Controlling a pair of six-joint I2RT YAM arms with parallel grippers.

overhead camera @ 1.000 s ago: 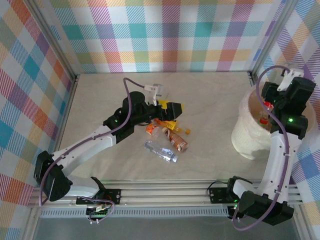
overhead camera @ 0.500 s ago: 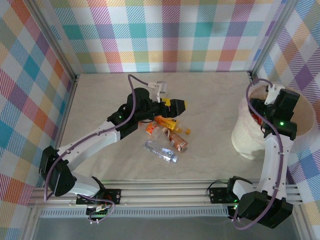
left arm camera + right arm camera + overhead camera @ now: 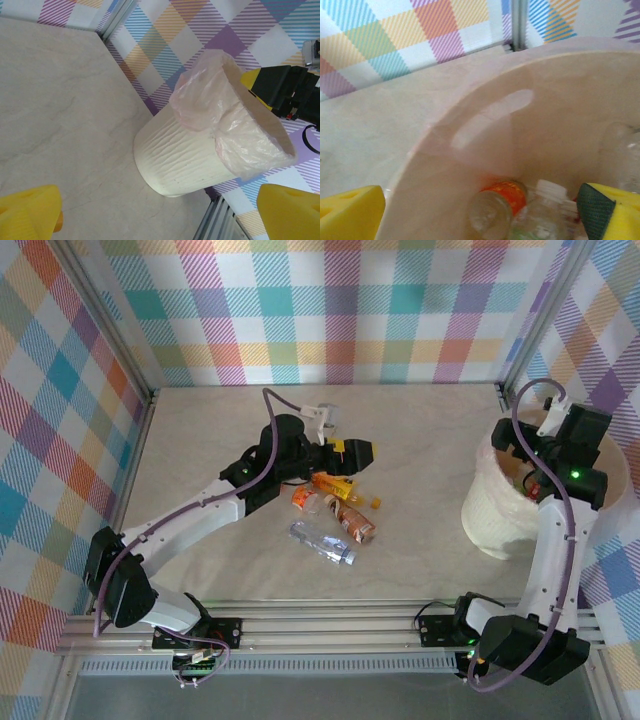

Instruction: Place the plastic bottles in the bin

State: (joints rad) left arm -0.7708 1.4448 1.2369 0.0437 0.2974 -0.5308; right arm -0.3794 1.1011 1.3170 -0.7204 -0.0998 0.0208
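Plaid walls in pastel checks close round a pale marbled table (image 3: pixel 200 490), and the biggest thing on it is the bin (image 3: pixel 487 512), a ribbed white tub with a thin pinkish liner, upright at the right edge of the overhead view. The right arm (image 3: pixel 552 560) rises from the lower right and folds over the tub's mouth, so the right gripper (image 3: pixel 480 202) looks down inside, its yellow fingers (image 3: pixel 351 214) wide apart with nothing between them. Beneath it in the bin lie an orange-labelled bottle (image 3: pixel 500 200) and a white-capped bottle (image 3: pixel 549 192). The left arm (image 3: pixel 190 525) reaches diagonally from the lower left toward the centre. The left gripper (image 3: pixel 352 454) is spread open and empty, high above a cluster of plastic bottles lying flat. An orange bottle (image 3: pixel 330 483) lies nearest it. Below that, a brown-orange bottle (image 3: pixel 355 523) and a clear blue-labelled bottle (image 3: pixel 322 543) each run from upper left to lower right.
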